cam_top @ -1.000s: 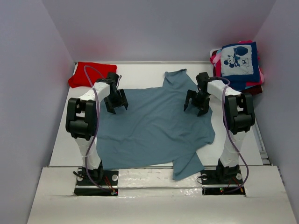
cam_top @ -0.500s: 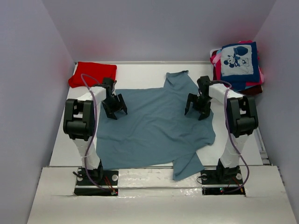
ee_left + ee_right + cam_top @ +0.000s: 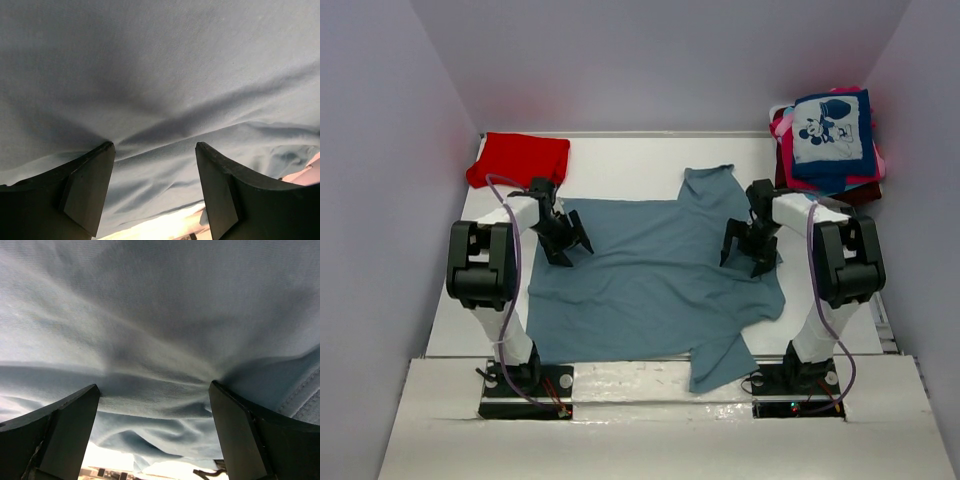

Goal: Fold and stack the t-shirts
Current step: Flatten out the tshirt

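Touching grey-blue t-shirt [image 3: 660, 270], left end effector [image 3: 567, 250] spread wide, right end effector [image 3: 744, 262] spread wide, nothing grasped

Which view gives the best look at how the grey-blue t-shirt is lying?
The top external view: the grey-blue t-shirt shows whole, spread across the table, both sleeves visible. The two wrist views show only wrinkled cloth close up between their open fingers.

- Grey-blue t-shirt [image 3: 650, 280]: one, under the left fingers [image 3: 85, 190] and right fingers [image 3: 240, 435].
- Red t-shirt [image 3: 520, 158]: one, beyond the left fingers.
- Navy mouse-print t-shirt [image 3: 830, 128]: one, topping one pile [image 3: 783, 128] beyond the right fingers.
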Motion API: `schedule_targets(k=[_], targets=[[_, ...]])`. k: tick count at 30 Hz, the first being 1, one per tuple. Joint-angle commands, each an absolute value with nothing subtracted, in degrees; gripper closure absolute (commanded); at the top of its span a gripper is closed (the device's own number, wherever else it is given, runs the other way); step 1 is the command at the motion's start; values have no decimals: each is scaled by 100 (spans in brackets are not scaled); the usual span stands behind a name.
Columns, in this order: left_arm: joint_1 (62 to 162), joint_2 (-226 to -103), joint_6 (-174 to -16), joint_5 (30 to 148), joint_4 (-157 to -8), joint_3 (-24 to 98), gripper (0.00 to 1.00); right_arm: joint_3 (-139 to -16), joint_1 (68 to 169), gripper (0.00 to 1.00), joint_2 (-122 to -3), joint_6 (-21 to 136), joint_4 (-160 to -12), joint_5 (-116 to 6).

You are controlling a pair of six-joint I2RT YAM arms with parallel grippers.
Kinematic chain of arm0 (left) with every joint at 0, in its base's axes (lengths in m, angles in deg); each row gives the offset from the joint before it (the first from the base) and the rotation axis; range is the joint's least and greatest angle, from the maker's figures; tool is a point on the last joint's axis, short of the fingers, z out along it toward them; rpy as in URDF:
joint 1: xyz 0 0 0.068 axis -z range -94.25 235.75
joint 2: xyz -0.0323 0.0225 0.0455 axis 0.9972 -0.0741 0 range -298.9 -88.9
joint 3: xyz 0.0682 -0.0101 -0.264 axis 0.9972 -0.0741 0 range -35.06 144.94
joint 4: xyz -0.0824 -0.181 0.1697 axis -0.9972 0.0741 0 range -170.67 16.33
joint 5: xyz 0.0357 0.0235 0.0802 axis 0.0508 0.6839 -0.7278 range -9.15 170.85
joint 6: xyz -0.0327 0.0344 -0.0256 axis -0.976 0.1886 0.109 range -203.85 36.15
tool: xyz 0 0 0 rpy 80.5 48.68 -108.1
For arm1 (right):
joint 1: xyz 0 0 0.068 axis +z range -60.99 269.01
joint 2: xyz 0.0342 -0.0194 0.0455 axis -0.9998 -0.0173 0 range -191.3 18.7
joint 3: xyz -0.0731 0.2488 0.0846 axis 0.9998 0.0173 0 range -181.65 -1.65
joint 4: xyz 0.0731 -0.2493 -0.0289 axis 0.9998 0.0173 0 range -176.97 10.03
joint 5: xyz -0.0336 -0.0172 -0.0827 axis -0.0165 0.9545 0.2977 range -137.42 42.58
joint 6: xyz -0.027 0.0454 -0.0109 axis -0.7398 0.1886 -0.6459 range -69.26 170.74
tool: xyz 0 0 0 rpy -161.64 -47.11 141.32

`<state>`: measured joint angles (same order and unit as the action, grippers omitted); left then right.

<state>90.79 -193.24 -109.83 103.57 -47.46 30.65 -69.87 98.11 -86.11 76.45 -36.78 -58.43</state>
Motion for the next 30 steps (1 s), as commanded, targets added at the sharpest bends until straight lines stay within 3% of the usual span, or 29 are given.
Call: schedule_targets(k=[1,20,30], targets=[[9067,-18937,-10890,10476,-4437,2787,21,-6625,9832,3,-8230,7658,-3345,-5841],[9014,-17873,-10908,10520,-3998,2329,21,-5991,9832,2,-6866,7869,-2747,-5894],[9014,-18874,-10802,9896,-3865,4200,21,-8187,9832,0,-7806,7992,-3089,-5498]])
